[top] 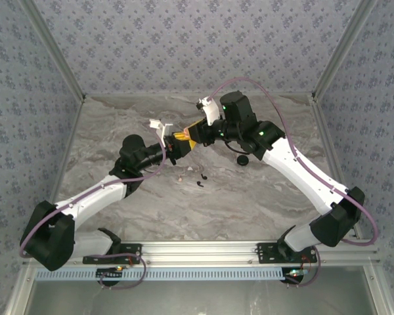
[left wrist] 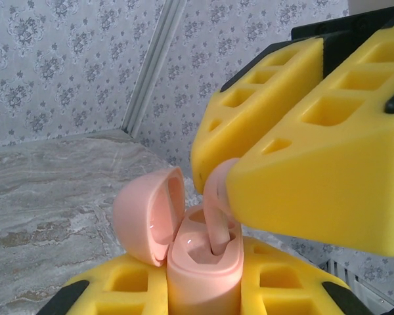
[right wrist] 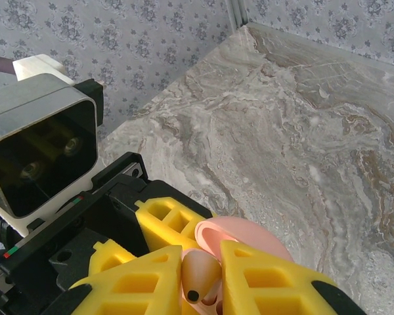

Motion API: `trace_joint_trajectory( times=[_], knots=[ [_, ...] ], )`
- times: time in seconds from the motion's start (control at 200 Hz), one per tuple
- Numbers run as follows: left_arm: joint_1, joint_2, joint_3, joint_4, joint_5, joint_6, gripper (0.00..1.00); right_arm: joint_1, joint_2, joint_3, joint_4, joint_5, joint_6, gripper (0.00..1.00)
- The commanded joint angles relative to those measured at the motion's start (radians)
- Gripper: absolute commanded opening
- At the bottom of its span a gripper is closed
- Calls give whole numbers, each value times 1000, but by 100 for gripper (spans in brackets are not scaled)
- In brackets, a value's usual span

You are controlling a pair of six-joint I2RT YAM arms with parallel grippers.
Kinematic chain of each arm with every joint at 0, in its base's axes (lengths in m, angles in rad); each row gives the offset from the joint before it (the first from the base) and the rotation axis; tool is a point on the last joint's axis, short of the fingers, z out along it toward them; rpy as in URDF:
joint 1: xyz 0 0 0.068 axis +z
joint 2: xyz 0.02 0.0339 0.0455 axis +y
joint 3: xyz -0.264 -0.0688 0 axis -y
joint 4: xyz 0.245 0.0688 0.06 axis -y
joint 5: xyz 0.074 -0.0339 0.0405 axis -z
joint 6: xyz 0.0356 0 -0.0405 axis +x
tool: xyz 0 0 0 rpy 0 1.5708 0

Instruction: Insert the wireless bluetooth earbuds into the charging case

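Observation:
The charging case (left wrist: 203,279) is pale pink and stands upright between the yellow fingers (left wrist: 121,285) of my left gripper (left wrist: 203,292), which is shut on it. Its lid (left wrist: 141,216) is hinged open to the left. A pink earbud (left wrist: 217,220) is pinched in my right gripper (left wrist: 217,177), which comes in from the upper right. The earbud's stem reaches down into the case's near socket; the far socket (left wrist: 194,248) is empty. In the right wrist view, the earbud (right wrist: 200,279) sits between the fingertips of the right gripper (right wrist: 202,275), over the open case. From above, both grippers (top: 184,139) meet mid-table, held off the surface.
A black round puck (top: 242,160) lies on the marble table (top: 249,197) under the right arm. Two tiny black hooked pieces (top: 201,182) lie in front of the grippers. Patterned walls close the left, back and right sides.

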Motion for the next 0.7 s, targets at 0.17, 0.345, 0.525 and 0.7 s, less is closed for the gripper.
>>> trace_joint_trajectory(
  times=[0.17, 0.345, 0.525, 0.7],
  knots=[
    [0, -26, 41, 34, -33, -4, 7, 14, 4, 6, -47, -14, -18, 23],
    [-1, -26, 49, 16, -22, 5, 7, 15, 4, 7, -49, -11, -18, 26],
    [-2, -23, 50, 12, -11, 10, 7, 15, 3, 17, -53, -12, -18, 34],
    [-3, -21, 54, -16, -8, 26, 7, 15, 4, 35, -58, -12, -15, 44]
  ],
)
